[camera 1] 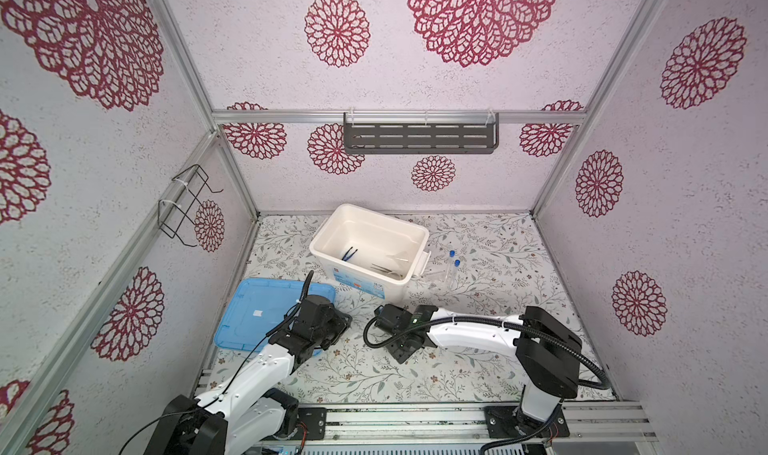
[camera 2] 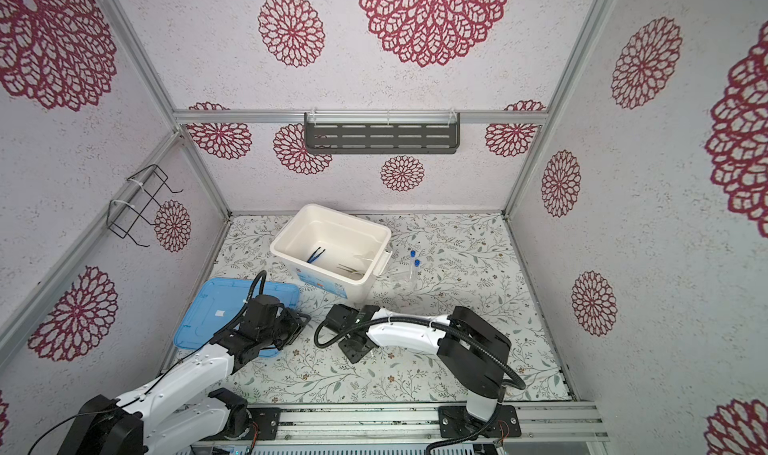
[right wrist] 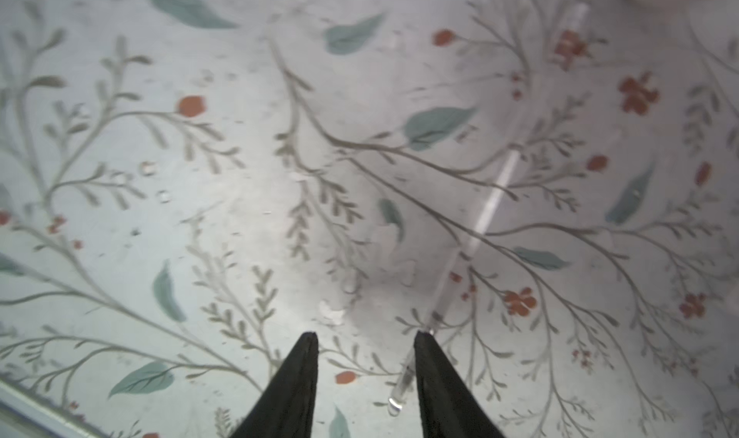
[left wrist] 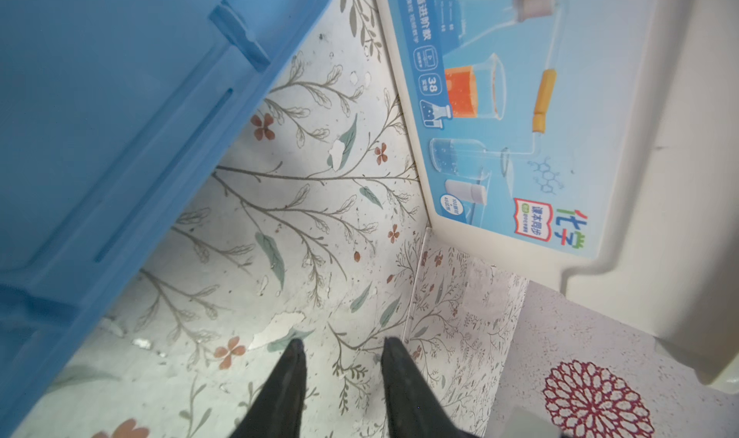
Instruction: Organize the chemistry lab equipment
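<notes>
The blue label [left wrist: 486, 108] on the white box [left wrist: 664, 96] reads "化学"; beside that "课本同步", farther along "38".

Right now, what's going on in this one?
Two robot arms are packing lab gear into the white box. Inside it lie blue tweezers and grey tweezers; two blue-capped test tubes wait on the mat beside it, the blue lid set aside. The right gripper is open low over the mat, a clear rod lying by one fingertip, not clamped. The left gripper is open and empty between lid and box.
</notes>
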{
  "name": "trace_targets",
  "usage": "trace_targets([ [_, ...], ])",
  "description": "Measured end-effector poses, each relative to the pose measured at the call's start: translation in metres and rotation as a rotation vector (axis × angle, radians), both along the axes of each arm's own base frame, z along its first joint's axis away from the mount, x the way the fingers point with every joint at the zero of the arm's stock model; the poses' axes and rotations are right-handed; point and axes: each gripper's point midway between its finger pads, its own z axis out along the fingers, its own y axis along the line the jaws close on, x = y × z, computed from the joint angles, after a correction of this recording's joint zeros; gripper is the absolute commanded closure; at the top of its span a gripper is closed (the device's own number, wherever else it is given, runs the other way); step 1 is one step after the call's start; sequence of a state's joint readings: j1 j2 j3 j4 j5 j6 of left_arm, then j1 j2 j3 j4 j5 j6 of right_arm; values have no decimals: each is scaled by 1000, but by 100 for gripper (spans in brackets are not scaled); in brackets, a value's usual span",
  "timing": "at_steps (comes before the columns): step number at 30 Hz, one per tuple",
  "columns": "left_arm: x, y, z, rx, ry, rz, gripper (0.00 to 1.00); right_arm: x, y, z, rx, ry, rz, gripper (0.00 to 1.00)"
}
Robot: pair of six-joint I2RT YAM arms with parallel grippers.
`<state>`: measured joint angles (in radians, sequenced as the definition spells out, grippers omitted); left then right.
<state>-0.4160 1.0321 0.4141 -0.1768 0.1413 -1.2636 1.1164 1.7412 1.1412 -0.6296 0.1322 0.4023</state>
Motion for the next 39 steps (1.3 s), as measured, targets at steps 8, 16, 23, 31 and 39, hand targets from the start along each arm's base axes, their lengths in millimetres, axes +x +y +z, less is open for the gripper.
trace_targets([
  [8, -1, 3, 7, 17, -20, -5, 63, -11, -45, 0, -10, 26, -86, 56],
  [16, -3, 5, 6, 28, -15, -7, 59, -13, -45, -2, 52, 71, -83, 60],
  [23, -3, 6, 8, 28, -23, -6, 55, -18, -38, -13, 55, 113, -50, 60],
  [31, -3, 5, 9, 23, -24, -7, 54, -18, -36, -24, 42, 128, -46, 74],
  [39, -2, 3, 10, 9, -25, -6, 55, -10, -31, -26, -10, 103, 7, 85],
])
